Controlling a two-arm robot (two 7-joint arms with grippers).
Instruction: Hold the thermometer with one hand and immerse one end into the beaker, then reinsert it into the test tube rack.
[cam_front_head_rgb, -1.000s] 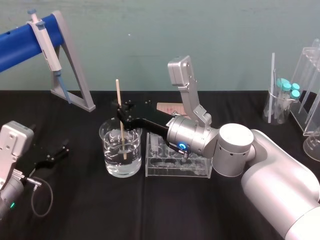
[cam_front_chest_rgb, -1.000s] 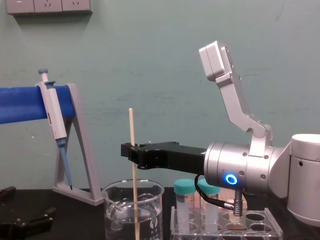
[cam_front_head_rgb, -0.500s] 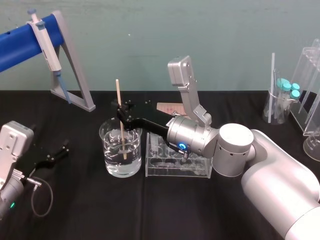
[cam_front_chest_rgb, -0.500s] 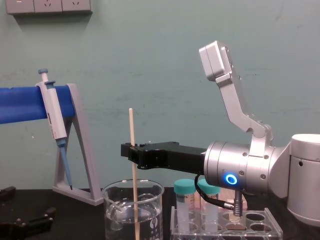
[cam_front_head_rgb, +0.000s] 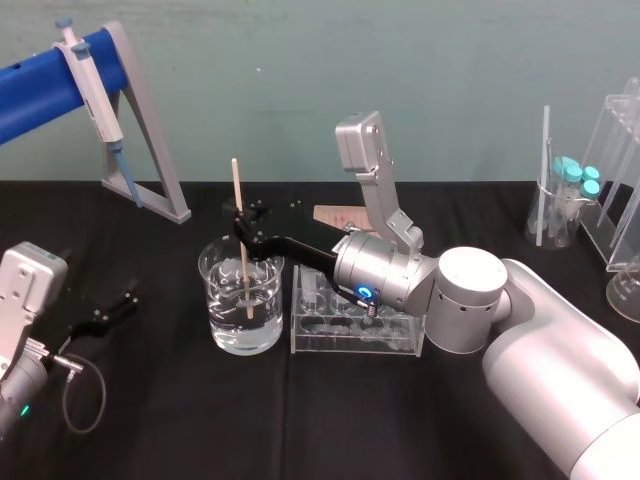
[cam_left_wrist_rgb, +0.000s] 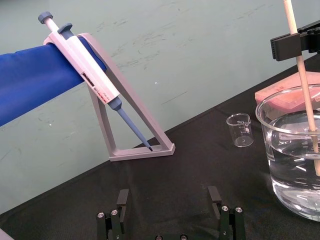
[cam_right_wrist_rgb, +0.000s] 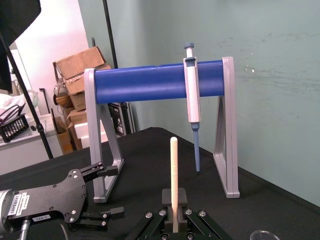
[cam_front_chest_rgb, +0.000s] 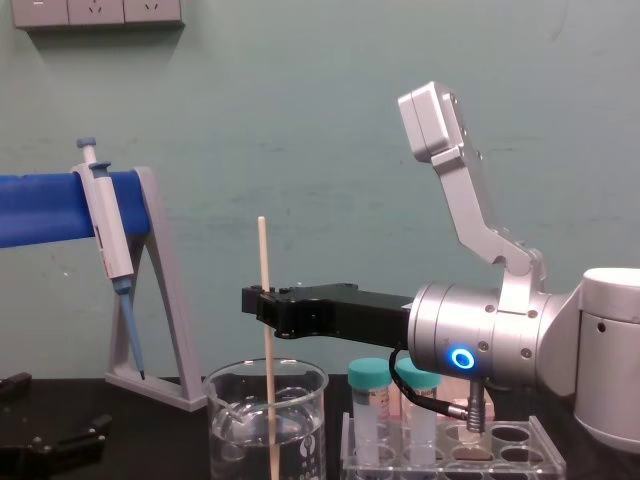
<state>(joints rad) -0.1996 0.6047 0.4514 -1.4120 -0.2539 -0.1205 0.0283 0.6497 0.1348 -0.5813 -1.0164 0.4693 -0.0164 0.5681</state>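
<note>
Count: one thermometer (cam_front_head_rgb: 236, 186), one beaker (cam_front_head_rgb: 222, 300) of water, one test tube rack (cam_front_head_rgb: 355, 327), two teal-capped tubes (cam_front_chest_rgb: 368, 376) standing in that rack, and one pipette (cam_front_head_rgb: 90, 82) hung on its stand (cam_front_head_rgb: 152, 152).

The beaker sits just beside the rack at its 9 o'clock. The stand is at the beaker's 11 o'clock, well apart.

The chest view gives me the tube count. The right wrist view gives the grip: the rod is pinched upright between the two pads. The left wrist view adds one small beaker (cam_left_wrist_rgb: 241, 131) beyond the large one.

The right gripper (cam_front_head_rgb: 240, 222) reaches in level from 3 o'clock, across the rack. Its fingers are closed on the thermometer above the rim. The rod's lower end is under water.

The left gripper (cam_left_wrist_rgb: 170, 200) sits low at the beaker's 9 o'clock, well apart, with its fingers spread wide.
</note>
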